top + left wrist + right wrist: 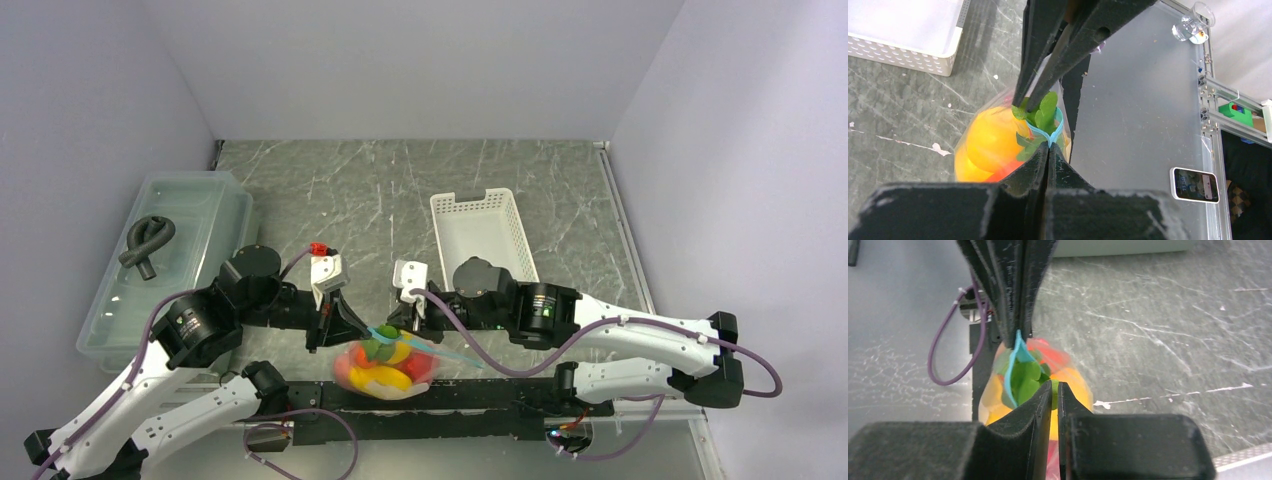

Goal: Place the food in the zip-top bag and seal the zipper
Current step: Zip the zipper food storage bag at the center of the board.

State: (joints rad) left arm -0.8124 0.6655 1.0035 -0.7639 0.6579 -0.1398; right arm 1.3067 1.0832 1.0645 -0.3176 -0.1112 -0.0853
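Bottom centre of the top view, btw. the two arms: the bag point(345, 368) hangs at the near edge of the bench point(380, 190). It looks lifted, can't say for sure. The food point(388, 377) is inside it, yellow, orange and red pieces packed together, w/ a green leaf piece point(1025, 377) poking up at the mouth.

The left pincer point(1049, 150) is clamped tight on the zipper point(452, 355); the teal strip runs straight into its closed tips. The right pincer point(1054, 390) sits at the mouth from the other side w/ its fingers nearly together and only a thin slit left. Can't tell whether it nips strip or plastic.

Progress, as I judge it: loading is done and no loose food shows on the bench. Sealing isn't done. In both wrist views the strip bows into an open loop round the leaf, so the mouth gapes. Left to do: push the leaf down and press the strip shut along its length.

Further back, centre right of the top view, is a white basket point(470, 205) w/ nothing showing inside. Far left is a lidded bin point(210, 190) w/ a black hose point(148, 243) on it.

Writing: none legible. A phone point(1196, 184) lies lower right in the left wrist view, screen too small to read.
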